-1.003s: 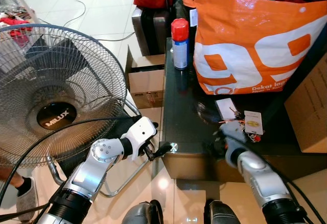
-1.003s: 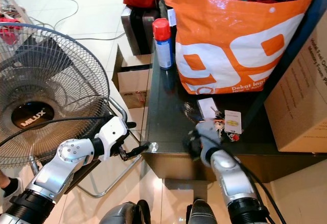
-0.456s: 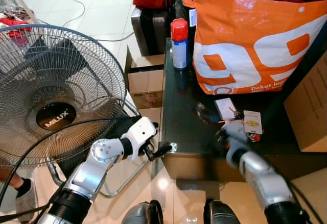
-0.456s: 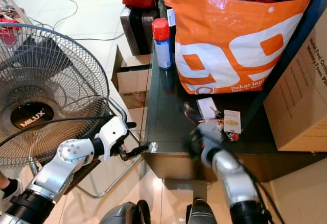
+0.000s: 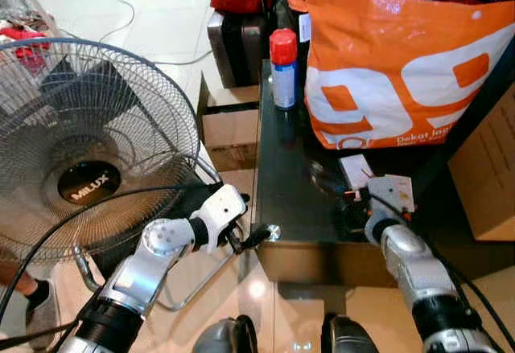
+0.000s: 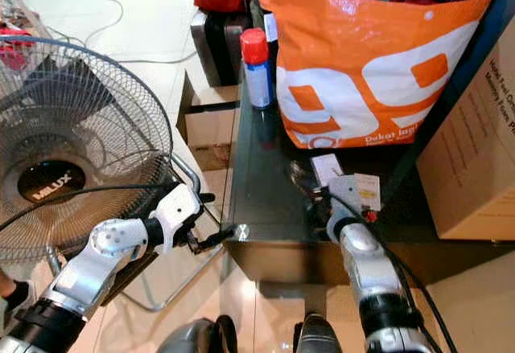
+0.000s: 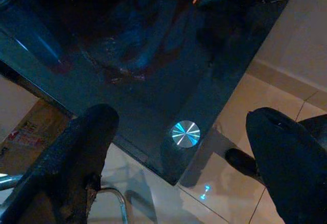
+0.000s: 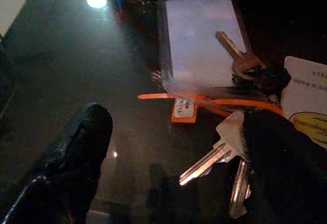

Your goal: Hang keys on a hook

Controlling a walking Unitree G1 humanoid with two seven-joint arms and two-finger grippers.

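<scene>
We see the keys [image 8: 225, 155] lying on the dark glass table [image 5: 282, 184], between six and seven o'clock from the orange bag [image 5: 394, 63], beside a white card [image 8: 202, 45] (an orange strap runs under it). Our right gripper [image 8: 173, 173] hovers over them, fingers spread wide, holding nothing. Our left gripper [image 7: 179, 173], also open and empty, hangs at the table's near corner, at seven o'clock from the spray can [image 5: 282, 67].

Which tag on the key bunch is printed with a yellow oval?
The white tag beside the right gripper, not the plain card under a key, nor the small orange tag.
</scene>
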